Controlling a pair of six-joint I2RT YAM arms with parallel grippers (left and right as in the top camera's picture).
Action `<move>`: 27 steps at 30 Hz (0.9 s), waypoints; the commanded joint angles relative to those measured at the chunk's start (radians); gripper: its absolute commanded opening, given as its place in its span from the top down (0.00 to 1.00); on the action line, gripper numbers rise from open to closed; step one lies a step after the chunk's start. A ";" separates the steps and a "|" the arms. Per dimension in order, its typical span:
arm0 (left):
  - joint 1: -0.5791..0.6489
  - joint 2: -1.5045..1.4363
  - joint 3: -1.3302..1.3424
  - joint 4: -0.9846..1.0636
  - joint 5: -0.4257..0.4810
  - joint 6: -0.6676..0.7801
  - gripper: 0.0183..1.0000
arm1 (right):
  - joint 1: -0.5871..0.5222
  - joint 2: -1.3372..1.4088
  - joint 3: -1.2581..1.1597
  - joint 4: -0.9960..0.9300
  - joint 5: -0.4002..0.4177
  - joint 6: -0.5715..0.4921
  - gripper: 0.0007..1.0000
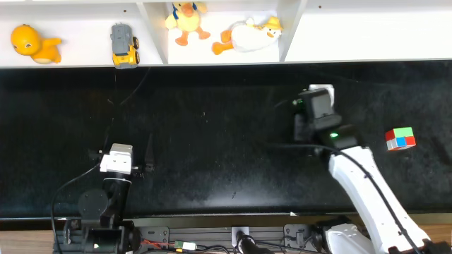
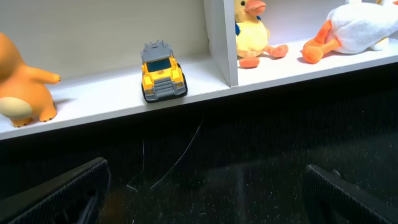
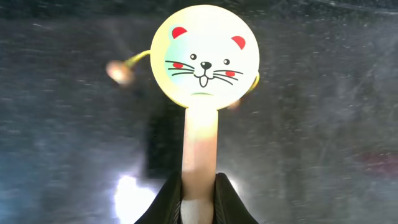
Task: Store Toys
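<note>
While the right gripper (image 3: 200, 190) pinches the thin handle (image 3: 200, 146) of the cat-face drum toy (image 3: 205, 56) at its very end, the toy hangs over the black mat in front of the shelf (image 1: 360, 35), not yet inside it. The left gripper (image 2: 205, 202) sits farther from the shelf, its fingers spread wide with nothing in them. A colour cube (image 1: 400, 139) lies on the mat in front of the shelf too. The round head looks heavy for such a small hold, so it may tip or slip out. Its little bead (image 3: 117, 71) on a string could catch on the shelf's edge. In the middle room, the drum could knock over the yellow duck (image 1: 187, 20).
</note>
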 commanded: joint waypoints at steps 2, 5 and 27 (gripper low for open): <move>-0.009 -0.012 -0.001 -0.006 0.006 -0.008 0.00 | -0.067 0.023 0.091 0.007 -0.060 -0.217 0.96; -0.009 -0.012 -0.001 -0.006 0.006 -0.008 0.00 | -0.076 0.066 0.152 0.028 -0.060 -0.298 0.96; -0.009 -0.012 -0.001 -0.006 0.006 -0.008 0.00 | -0.112 0.453 0.463 0.283 -0.088 -0.402 0.96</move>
